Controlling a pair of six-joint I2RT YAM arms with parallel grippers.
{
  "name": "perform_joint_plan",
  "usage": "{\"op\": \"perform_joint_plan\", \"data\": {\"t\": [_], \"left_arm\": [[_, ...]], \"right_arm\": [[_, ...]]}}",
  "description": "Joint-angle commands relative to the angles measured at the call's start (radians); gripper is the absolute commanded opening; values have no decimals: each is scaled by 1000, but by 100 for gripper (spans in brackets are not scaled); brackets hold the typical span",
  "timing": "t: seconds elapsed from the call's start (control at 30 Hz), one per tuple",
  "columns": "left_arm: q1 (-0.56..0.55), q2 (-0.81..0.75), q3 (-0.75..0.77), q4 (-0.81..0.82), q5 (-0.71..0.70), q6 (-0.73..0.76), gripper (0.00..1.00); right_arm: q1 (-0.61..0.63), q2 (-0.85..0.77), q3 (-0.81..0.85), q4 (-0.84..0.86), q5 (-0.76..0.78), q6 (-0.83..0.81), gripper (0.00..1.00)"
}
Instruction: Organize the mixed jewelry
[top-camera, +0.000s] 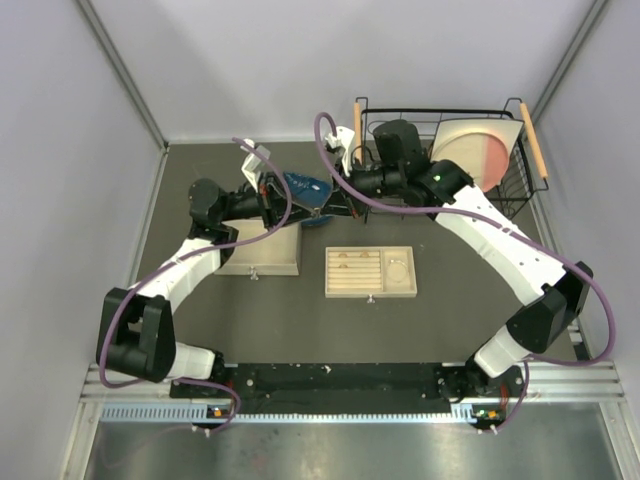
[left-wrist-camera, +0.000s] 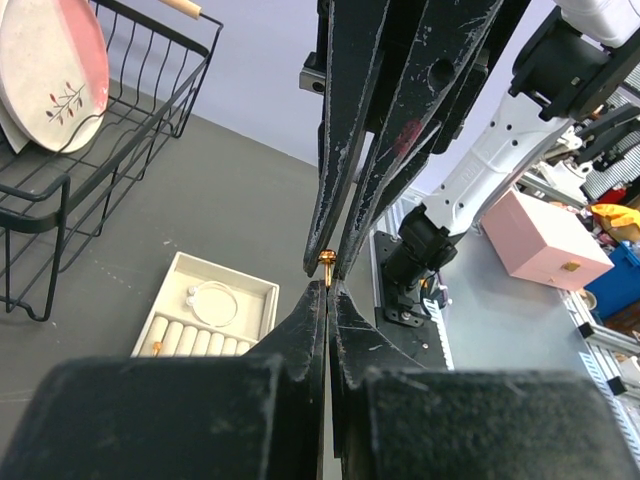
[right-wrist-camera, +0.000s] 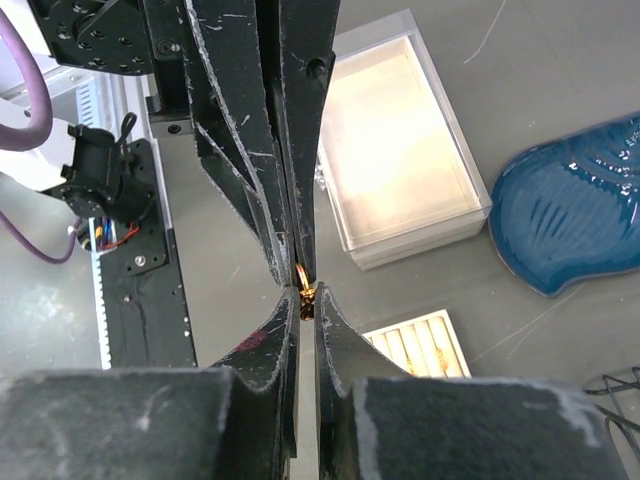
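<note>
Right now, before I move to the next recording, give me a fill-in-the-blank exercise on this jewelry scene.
1. The left hand and right hand meet tip to tip, with a tiny ___ ring where they meet.
2. A thin ___ hoop lies in the slotted wooden tray.
3. The glossy dish is ___.
4. The pink and white plate stands in the wire ___.
Missing words: gold, silver, blue, basket.
</note>
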Motion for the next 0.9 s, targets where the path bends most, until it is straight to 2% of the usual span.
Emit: {"op": "perform_joint_plan", "data": {"t": [0.0,0.03,0.1,0.2,0.23,0.33,0.57,0.7,0.87], "left_arm": [[-8,-29,-8,-7,2,47,0],[-5,-34,-8,-46,-13,59,1],[4,-52,-7,-99,-39,110,25],[44,-78,-4,-146,-79,136,35],[59,-83,-2,-145,-81,130,45],[125,-95,10,-122,-76,91,62],[364,-80,19,-113,-113,-11,64],[435,-60,33,-113,-114,-41,64],[464,-60,30,-178,-110,-4,63]], "right_arm": [[-3,-1,38,17,-10,-13,0],[-3,-3,36,9,5,-19,0],[-5,-13,26,-2,54,-46,0],[-5,-26,15,-31,120,-95,0],[-5,-26,12,-41,136,-105,0],[-3,-27,-8,-66,192,-157,0],[50,14,-199,-31,359,-361,0],[113,42,-350,84,508,-444,0],[179,85,-460,185,571,-466,0]]}}
